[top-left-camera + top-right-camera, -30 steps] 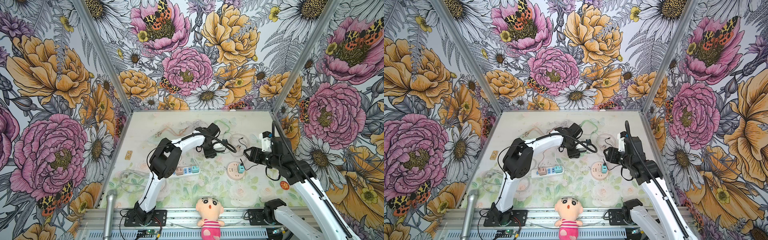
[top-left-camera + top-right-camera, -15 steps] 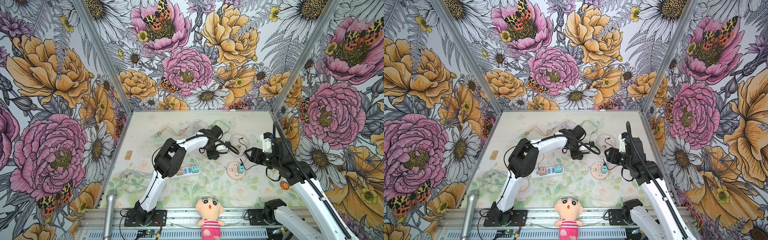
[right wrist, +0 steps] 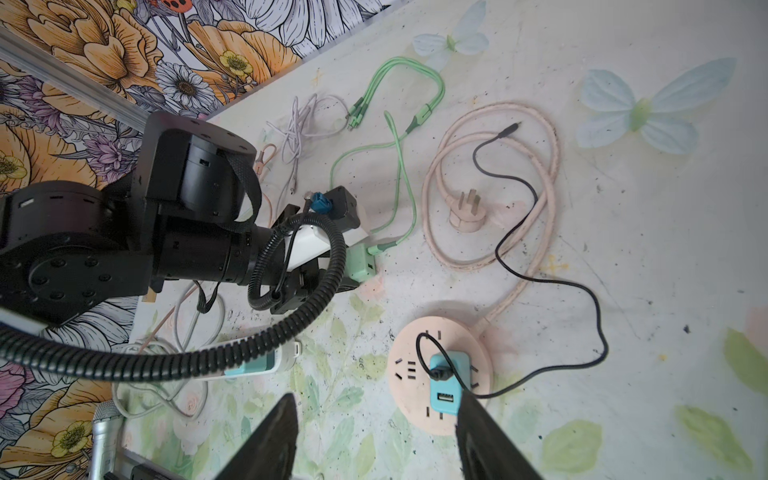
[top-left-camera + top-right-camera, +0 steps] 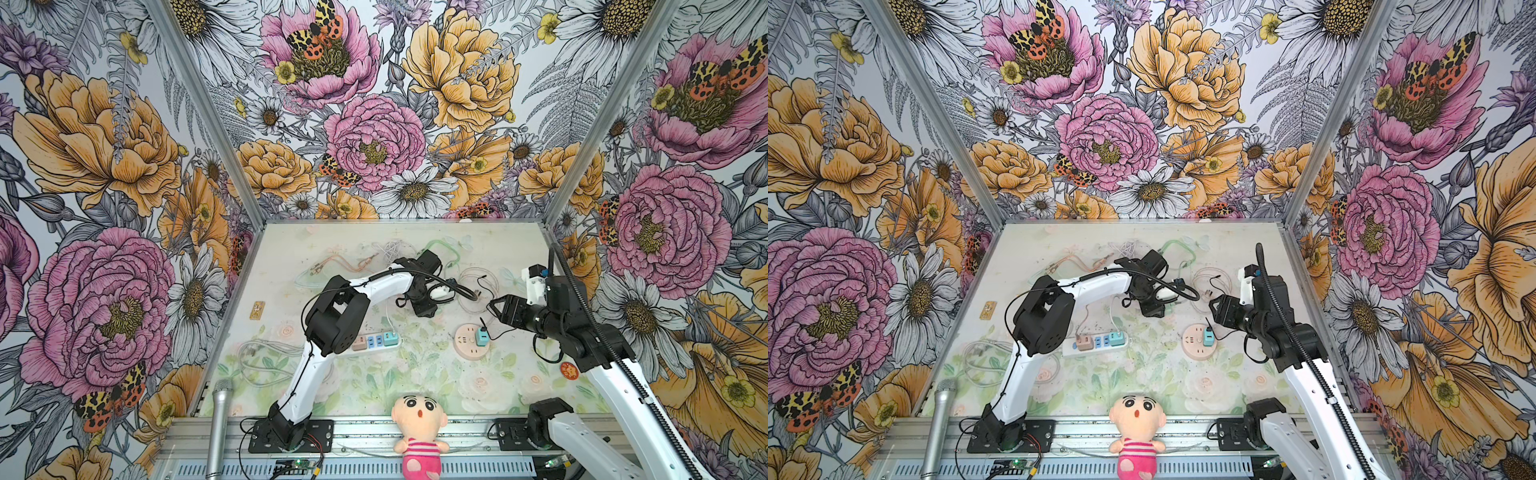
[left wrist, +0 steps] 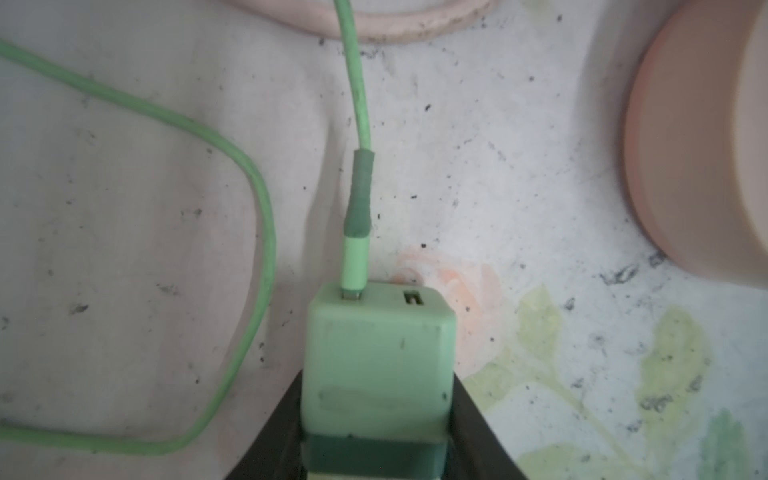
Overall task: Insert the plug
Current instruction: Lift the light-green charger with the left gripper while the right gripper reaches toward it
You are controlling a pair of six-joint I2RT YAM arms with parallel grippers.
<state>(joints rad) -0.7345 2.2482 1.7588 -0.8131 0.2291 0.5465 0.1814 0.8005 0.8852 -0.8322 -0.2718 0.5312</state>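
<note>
1. The left hand [image 5: 378,371] holds the green charger plug [image 5: 374,345], with a black finger against each side. It is over the table [image 5: 540,145], toward the middle back.
2. The plug is a pale green cube with rounded corners and two USB ports. One port takes a green cable [image 5: 359,104] and one is free.
3. The right hand [image 3: 376,397] hangs wide and empty above one round pink socket [image 3: 409,399], which carries one blue charger [image 3: 446,386].
4. One white power strip [image 4: 1096,352] lies nearer the front.

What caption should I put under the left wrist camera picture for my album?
Green charger pinched in the left gripper, green cable plugged into one of its ports.
</note>
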